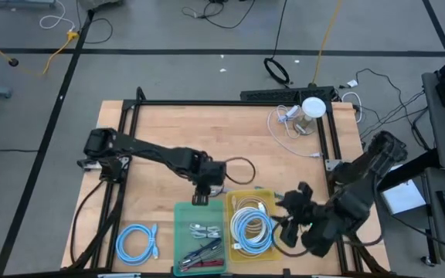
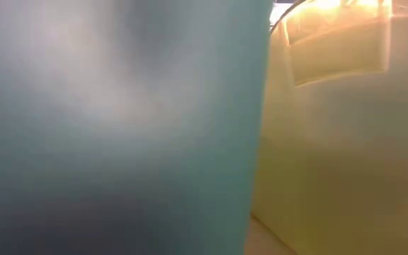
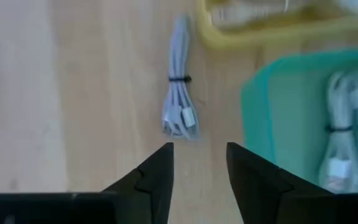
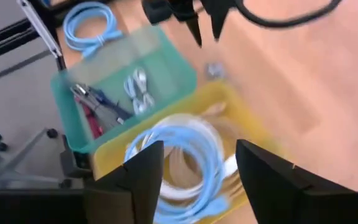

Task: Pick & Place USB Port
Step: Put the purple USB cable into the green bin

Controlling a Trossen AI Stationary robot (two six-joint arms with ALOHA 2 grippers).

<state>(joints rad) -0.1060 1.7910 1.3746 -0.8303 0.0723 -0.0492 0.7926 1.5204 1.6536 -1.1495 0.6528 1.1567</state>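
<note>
A small grey USB cable bundle (image 3: 179,93), tied at its middle, lies flat on the wooden table beside the corners of the green bin (image 3: 303,112) and the yellow bin (image 3: 272,28). My left gripper (image 3: 199,149) is open, its fingertips just short of the bundle's plug end, touching nothing; in the high view it (image 1: 202,197) stands at the green bin's far edge. My right gripper (image 4: 197,146) is open over the yellow bin (image 4: 229,112), above a coiled blue cable (image 4: 185,143). The bundle (image 4: 214,70) also shows in the right wrist view.
The green bin (image 1: 199,235) holds white cable bundles and dark, grey and red items (image 4: 95,112). A blue cable coil (image 1: 134,243) lies near the table's left front. A white round object (image 1: 313,106) and a loose white cable (image 1: 288,127) sit at the far right. The low view is filled by the bin walls.
</note>
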